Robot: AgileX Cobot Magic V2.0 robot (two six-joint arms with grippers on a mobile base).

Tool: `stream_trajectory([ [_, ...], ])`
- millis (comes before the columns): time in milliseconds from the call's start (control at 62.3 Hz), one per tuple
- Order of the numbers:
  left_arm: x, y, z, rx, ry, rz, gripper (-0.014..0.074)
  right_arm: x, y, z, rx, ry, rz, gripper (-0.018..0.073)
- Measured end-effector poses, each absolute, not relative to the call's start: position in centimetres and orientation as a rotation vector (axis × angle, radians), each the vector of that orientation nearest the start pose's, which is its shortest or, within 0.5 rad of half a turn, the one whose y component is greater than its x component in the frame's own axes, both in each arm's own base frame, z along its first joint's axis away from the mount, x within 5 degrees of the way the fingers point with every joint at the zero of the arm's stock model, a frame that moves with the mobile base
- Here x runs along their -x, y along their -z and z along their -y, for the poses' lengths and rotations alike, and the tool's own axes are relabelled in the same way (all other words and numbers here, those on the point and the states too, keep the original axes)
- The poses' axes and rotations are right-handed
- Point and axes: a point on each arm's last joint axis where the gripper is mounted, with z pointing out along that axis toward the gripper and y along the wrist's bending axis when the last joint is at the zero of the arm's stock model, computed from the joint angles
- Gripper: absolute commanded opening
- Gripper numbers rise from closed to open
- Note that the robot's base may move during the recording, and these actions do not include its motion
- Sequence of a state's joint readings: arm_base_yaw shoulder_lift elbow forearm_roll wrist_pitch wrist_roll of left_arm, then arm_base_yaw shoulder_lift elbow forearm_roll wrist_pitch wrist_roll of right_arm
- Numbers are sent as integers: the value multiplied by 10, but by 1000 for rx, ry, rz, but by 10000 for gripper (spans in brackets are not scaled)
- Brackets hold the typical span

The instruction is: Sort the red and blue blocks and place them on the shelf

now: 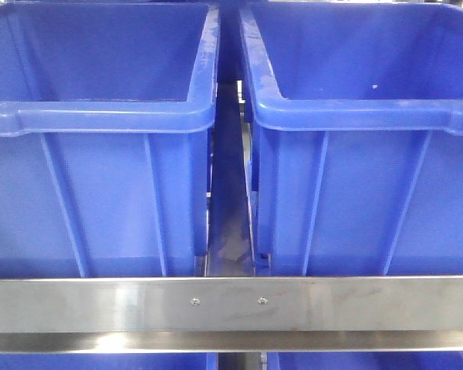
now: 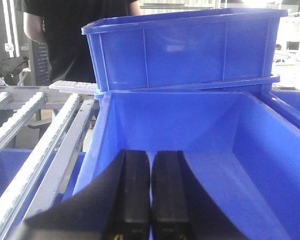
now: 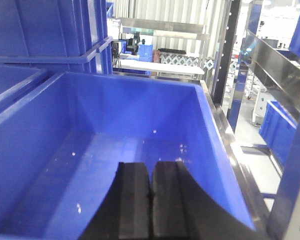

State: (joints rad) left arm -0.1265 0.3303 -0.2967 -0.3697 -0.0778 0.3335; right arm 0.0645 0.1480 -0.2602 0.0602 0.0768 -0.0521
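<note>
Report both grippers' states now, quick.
Left gripper: closed, holding nothing, over a blue bin.
Right gripper: closed, also holding nothing.

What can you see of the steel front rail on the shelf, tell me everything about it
The front rail is a flat strip of brushed stainless steel that runs level across the whole front view, below the two blue bins. Two small screws sit side by side near its middle. Its face shows faint scuffs and soft reflections, and a darker lip runs under it. More blue plastic shows beneath. No block rests on it.
</note>
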Motion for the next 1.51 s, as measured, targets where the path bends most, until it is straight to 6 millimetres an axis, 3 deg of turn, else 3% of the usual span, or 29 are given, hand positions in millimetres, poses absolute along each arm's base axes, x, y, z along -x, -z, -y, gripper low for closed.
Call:
stream_trajectory([
  [193,-84,-298,8,-43,112,-1445,125,-55,-242,-3,35,-60,-1497,56],
  [465,-84,-298,8,-43,111,-1443,125,-57,-204,-3,35,-57,-1511,56],
  [1508,-84,-298,8,-43,110,-1441,125,-56,-207,-3,-11,-104,-1475,56],
])
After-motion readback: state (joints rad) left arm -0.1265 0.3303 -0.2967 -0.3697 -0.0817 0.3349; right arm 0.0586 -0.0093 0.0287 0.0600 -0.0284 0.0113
